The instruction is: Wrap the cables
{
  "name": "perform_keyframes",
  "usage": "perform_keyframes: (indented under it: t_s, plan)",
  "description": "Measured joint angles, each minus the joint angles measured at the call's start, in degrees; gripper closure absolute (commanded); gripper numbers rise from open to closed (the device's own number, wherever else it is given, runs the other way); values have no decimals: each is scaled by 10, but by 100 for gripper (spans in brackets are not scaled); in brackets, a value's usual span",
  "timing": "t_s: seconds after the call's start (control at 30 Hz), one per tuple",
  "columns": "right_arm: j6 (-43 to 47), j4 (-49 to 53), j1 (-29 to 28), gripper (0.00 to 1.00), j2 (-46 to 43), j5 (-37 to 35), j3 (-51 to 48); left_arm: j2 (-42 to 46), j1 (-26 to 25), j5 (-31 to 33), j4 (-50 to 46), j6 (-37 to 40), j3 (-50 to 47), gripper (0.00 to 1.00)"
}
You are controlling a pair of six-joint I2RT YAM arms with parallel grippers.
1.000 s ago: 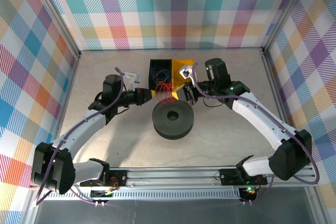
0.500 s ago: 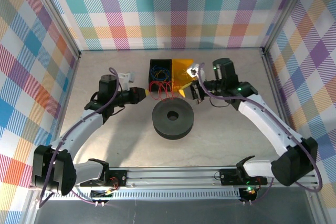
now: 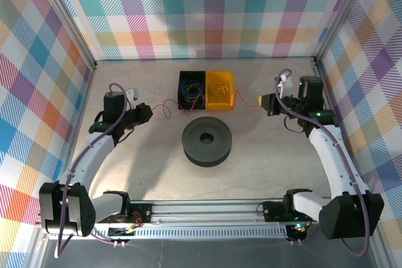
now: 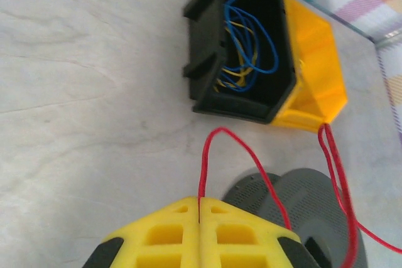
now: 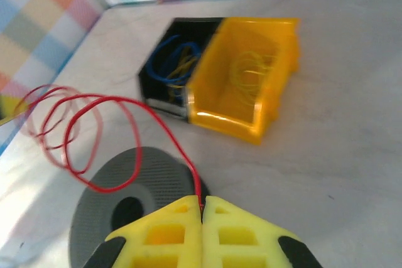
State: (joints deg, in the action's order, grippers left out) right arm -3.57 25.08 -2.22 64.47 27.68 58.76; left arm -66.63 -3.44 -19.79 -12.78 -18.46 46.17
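Observation:
One red cable (image 3: pixel 168 110) stretches in loose loops across the front of the bins, from my left gripper (image 3: pixel 147 112) to my right gripper (image 3: pixel 266 101). In the left wrist view the left gripper (image 4: pixel 200 201) is shut on one end of the cable (image 4: pixel 202 167), which arches up and back down past the black spool (image 4: pixel 314 199). The right wrist view has the right gripper (image 5: pixel 202 200) shut on the other end of the cable (image 5: pixel 125 100), which coils away over the spool (image 5: pixel 157 174). That round spool (image 3: pixel 206 141) lies flat at mid-table, between and nearer than both grippers.
A black bin (image 3: pixel 183 89) holding blue and yellow wires adjoins a yellow bin (image 3: pixel 231 86) holding yellow wires, both behind the spool. Metal frame posts and checked walls close in the table on three sides. Bare tabletop lies to the left and right of the spool.
Both arms have swung apart from the bins, left gripper leftward and right gripper rightward. The red cable, bunched at the bins before, is now drawn out between them.

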Motion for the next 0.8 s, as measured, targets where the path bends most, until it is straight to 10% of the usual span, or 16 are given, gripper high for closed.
perform_keyframes:
  t_s: [0.8]
  plan:
    - [-191,-124,205,100,49,-132,-90,152,38,308,-129,32,32,100]
